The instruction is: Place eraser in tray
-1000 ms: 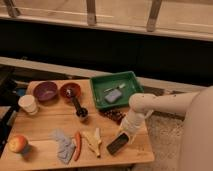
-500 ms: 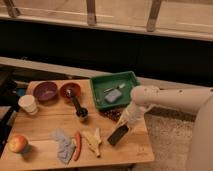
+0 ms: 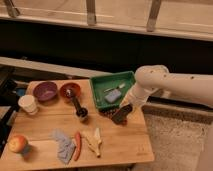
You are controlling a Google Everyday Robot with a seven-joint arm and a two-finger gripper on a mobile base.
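Note:
The eraser (image 3: 121, 115), a small flat black block, hangs tilted just above the wooden table beside the near right corner of the tray. My gripper (image 3: 125, 106) is shut on its upper end, at the tip of the white arm that reaches in from the right. The bright green tray (image 3: 99, 81) stands at the back right of the table. A blue-grey pad (image 3: 113, 96) and a thin pale stick lie inside it.
On the wooden table (image 3: 120, 142) are a purple bowl (image 3: 45, 91), a red bowl (image 3: 69, 90), a white cup (image 3: 28, 104), a black upright tool (image 3: 78, 107), an apple (image 3: 18, 144), a grey cloth (image 3: 62, 145), a carrot (image 3: 77, 145) and a banana peel (image 3: 93, 141). A dark ledge runs behind.
The eraser has come up off the table's front right area. My gripper has carried it back and to the right, towards the tray's near corner.

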